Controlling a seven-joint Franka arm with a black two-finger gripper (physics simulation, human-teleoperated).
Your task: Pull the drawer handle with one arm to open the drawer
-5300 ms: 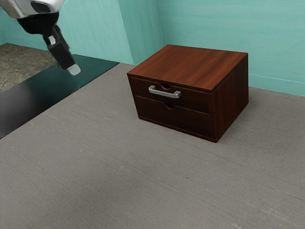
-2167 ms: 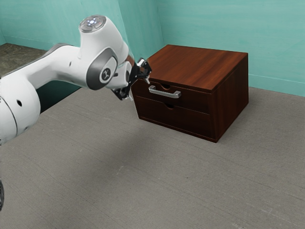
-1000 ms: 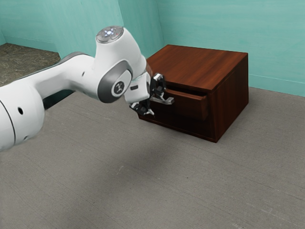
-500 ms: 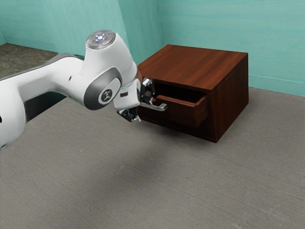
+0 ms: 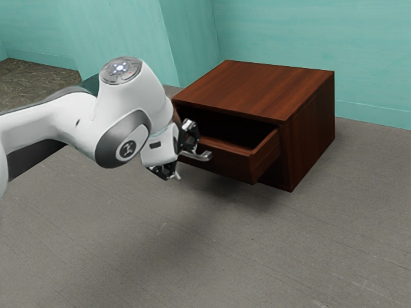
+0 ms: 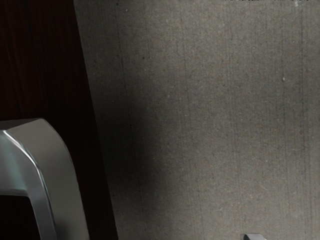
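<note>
Teal walls (image 5: 308, 38) close off the far side of a grey worktop (image 5: 225, 256), and on it stands a dark wooden cabinet (image 5: 263, 86). From the exterior view's left the white arm (image 5: 109, 128) reaches across to the cabinet's front. The top drawer (image 5: 234, 160) stands partway out, with a dark gap open behind its front panel. The claw (image 5: 186, 151) sits at the silver handle (image 5: 200, 155), at that bar's end toward the exterior view's left. I cannot tell whether the claw is clenched on the bar or merely hooked behind it. The handle's long axis runs level across the drawer front. The drawer faces near and toward the exterior view's left, so its slide axis crosses the bar at right angles. By my judgement, any further pull should follow that slide axis, straight away from the cabinet.

Seen from the wrist, a bent corner of the handle (image 6: 45, 165) lies close under the hand, against the dark drawer front (image 6: 40, 60), with bare worktop (image 6: 210, 125) beyond it.
</note>
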